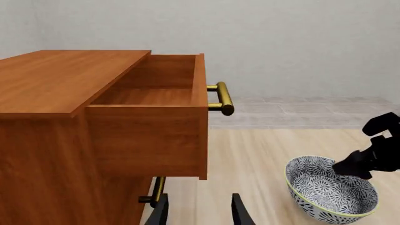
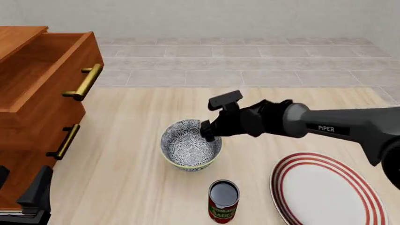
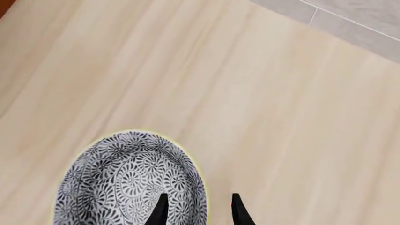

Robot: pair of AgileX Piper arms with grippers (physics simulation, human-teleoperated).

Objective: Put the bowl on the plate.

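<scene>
Reaching in from the right, the right gripper [image 2: 207,132] sits over the back-right rim of the bowl [image 2: 190,149] — in the right wrist view its fingers [image 3: 161,211] are spread, one tip inside the bowl [image 3: 128,180], the other outside, rim between them, contact not clear. Bowl stands upright on the desk [image 2: 125,178], mid-desk, well apart from the plate [image 2: 325,190], which lies flat at the front right, partly cut by the frame edge. Small red-labelled can [image 2: 223,200] stands open-topped just in front of the bowl, between bowl and plate but closer to the bowl. Left gripper [image 1: 198,212] is low at the front left of the desk, fingers spread, holding nothing, pointed at the wooden cabinet [image 2: 34,117]. Top drawer [image 1: 150,117] is pulled out, brass handle [image 1: 222,98] on its front — the lower drawer's handle [image 2: 65,140] also shows.
</scene>
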